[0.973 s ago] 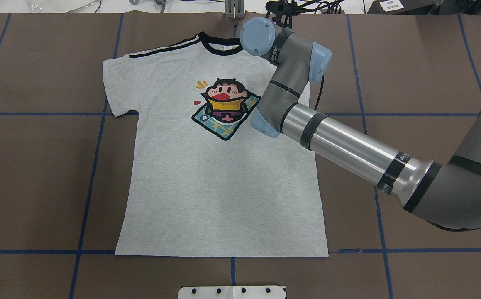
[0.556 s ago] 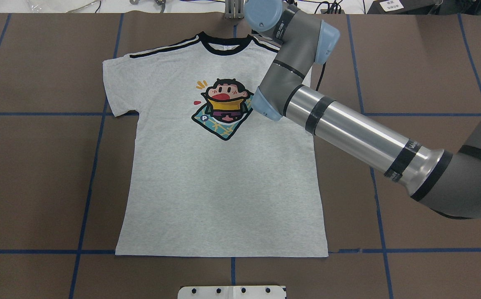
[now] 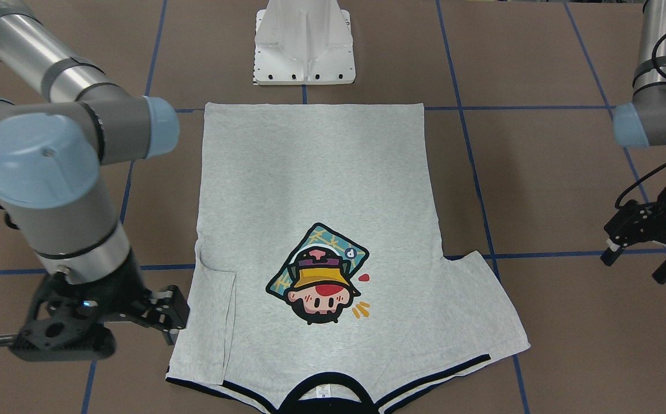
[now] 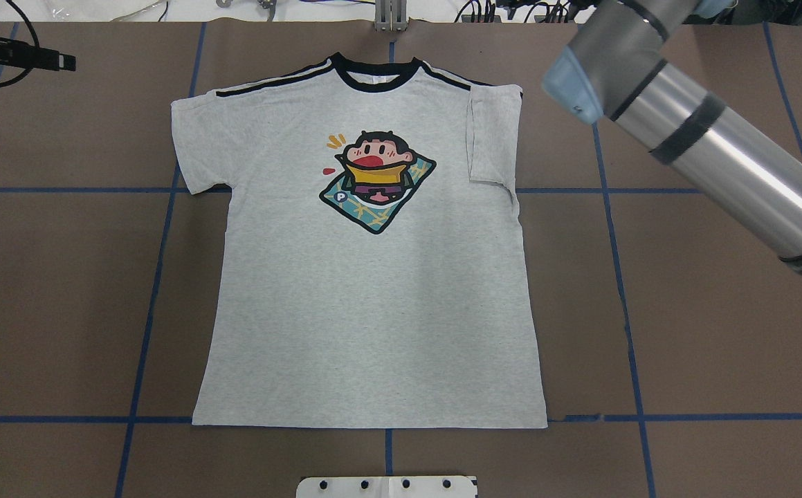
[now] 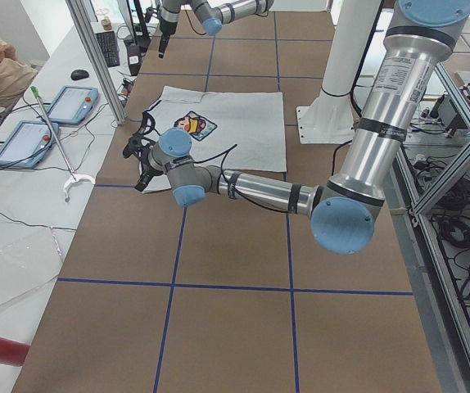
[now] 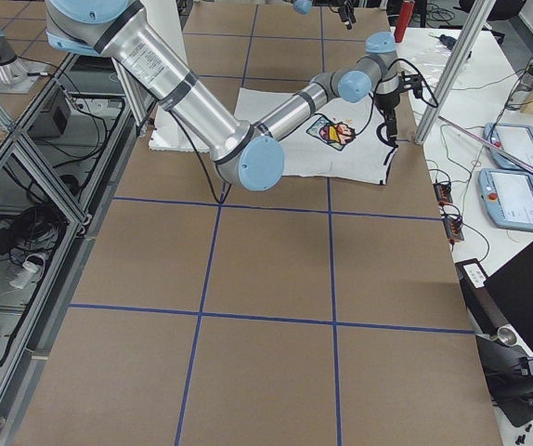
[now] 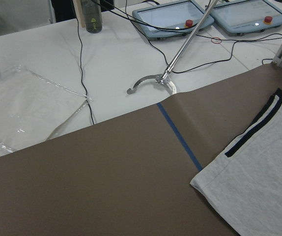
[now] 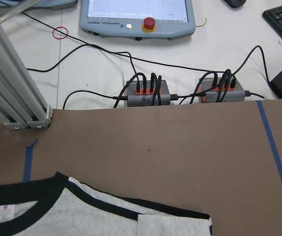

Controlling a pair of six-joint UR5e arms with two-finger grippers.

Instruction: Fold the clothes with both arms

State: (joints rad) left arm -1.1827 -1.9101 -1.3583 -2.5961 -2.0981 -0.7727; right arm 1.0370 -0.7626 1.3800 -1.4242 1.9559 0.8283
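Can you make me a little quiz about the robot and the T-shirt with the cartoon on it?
1. True or false: both sleeves of the T-shirt are folded in.
2. What colour is the collar? A black, B red, C green.
3. Fill in: the gripper closest to the folded sleeve is the robot's ____ gripper.
Key: 1 false, only one is folded; the other sleeve lies flat. 2 A. 3 right: the right gripper is beside that sleeve, and the left gripper is off to the side, away from the shirt.
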